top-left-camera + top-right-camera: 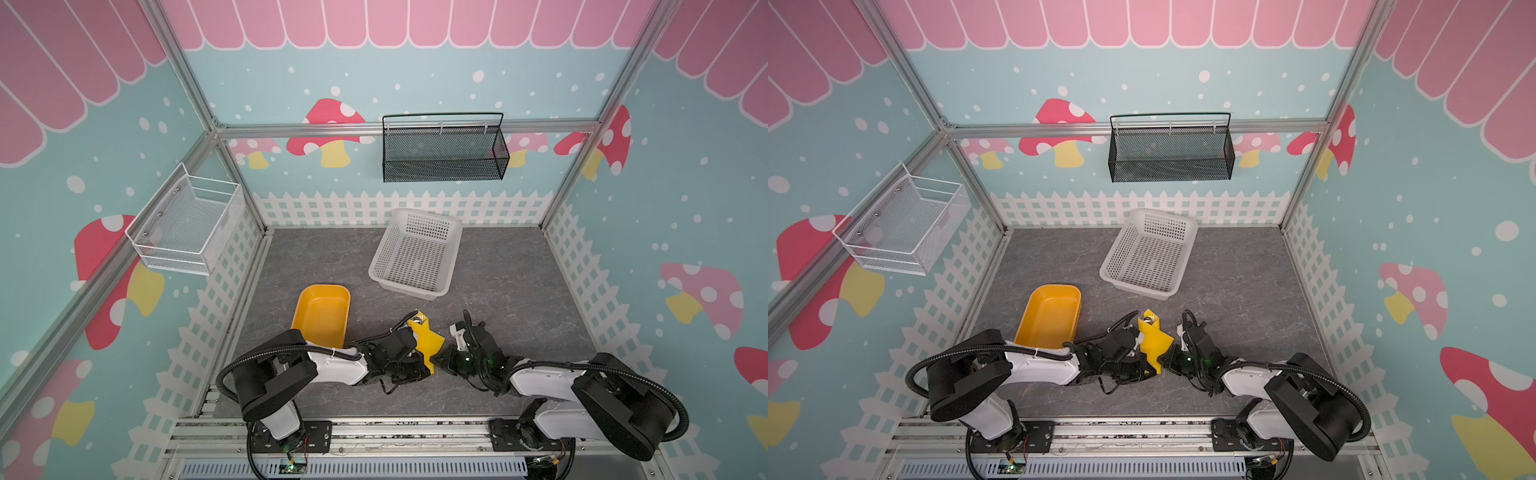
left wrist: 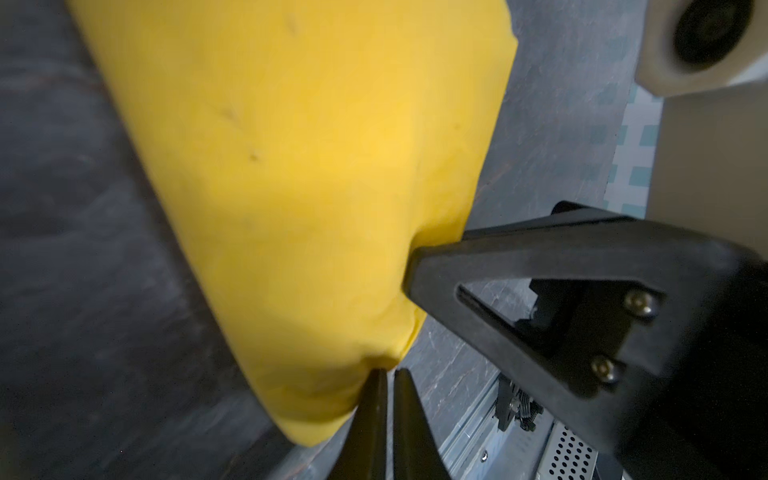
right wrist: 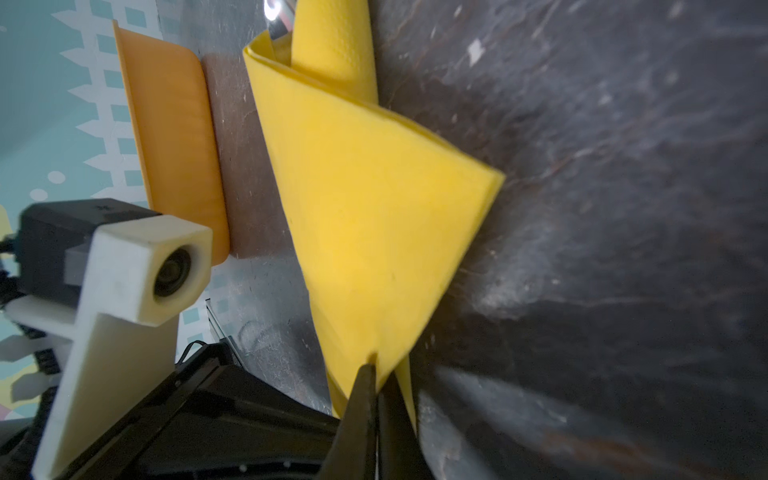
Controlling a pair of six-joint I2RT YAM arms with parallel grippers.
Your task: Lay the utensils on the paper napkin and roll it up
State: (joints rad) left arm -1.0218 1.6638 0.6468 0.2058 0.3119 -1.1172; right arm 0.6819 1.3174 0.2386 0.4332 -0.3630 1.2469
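While the left gripper (image 2: 388,376) and right gripper (image 3: 376,376) each pinched the folded lemon-yellow paper napkin (image 1: 428,338), shiny silver metal utensils (image 3: 277,20) protruded.

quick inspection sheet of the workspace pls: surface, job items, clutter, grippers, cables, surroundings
surface: grey table, no spills seen
job's things: paper napkin partly rolled, a corner flap sticking out; utensils show as metal at its far end, count hidden
clutter: empty orange tray, empty white basket
grippers: left gripper and right gripper, jaws shut on the napkin's near end
cables: black hoses along both arms, no snag seen
surroundings: black mesh basket and white wire basket on the walls
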